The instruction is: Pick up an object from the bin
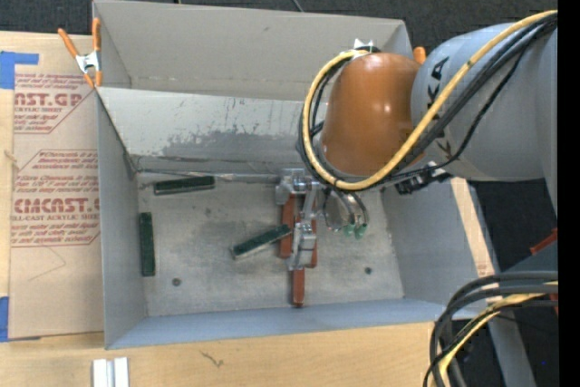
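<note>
The arm comes in from the right, and its round orange cover hangs over the right half of the grey bin. Under the cover the gripper is down low, near the floor of the bin, a bit right of the middle. It sits right on top of a red-brown stick that lies pointing from the back wall toward the front wall, and the stick's lower end pokes out below the gripper. I cannot tell if the gripper is spread or pressed together (its metal parts and the stick run into each other from up here). A green stick lies tilted just to its left, with its right end up against the gripper. A small green thing lies just to the right. A dark green stick lies flat by the back wall. Another dark stick lies by the left wall, well apart from the gripper.
</note>
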{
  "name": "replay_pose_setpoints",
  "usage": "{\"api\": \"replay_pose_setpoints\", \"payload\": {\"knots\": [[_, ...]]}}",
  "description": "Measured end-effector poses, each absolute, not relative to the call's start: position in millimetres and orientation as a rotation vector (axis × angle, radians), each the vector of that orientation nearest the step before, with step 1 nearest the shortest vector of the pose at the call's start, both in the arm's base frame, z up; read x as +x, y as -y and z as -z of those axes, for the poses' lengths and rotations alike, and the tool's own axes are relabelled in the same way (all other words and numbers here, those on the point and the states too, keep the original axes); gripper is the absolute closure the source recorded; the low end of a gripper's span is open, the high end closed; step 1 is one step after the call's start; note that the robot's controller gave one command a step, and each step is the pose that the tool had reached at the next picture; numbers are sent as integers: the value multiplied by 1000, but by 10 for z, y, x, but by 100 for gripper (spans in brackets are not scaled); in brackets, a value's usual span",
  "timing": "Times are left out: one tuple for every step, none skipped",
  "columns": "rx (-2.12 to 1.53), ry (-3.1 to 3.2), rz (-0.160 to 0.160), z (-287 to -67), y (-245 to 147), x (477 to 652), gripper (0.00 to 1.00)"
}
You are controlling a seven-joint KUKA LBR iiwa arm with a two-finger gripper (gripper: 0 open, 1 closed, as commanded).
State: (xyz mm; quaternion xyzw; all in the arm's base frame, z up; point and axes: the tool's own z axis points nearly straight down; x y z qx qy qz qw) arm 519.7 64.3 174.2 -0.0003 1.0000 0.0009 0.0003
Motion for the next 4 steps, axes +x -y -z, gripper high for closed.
{"api": "replay_pose_setpoints", "payload": {"knots": [[-12,-3130,-4,-1248,-773,5589,0],[234,-3134,-2,-957,-530,5505,0],[125,-3138,-3,-700,-1204,5462,100],[125,-3138,-3,-700,-1204,5462,100]]}}
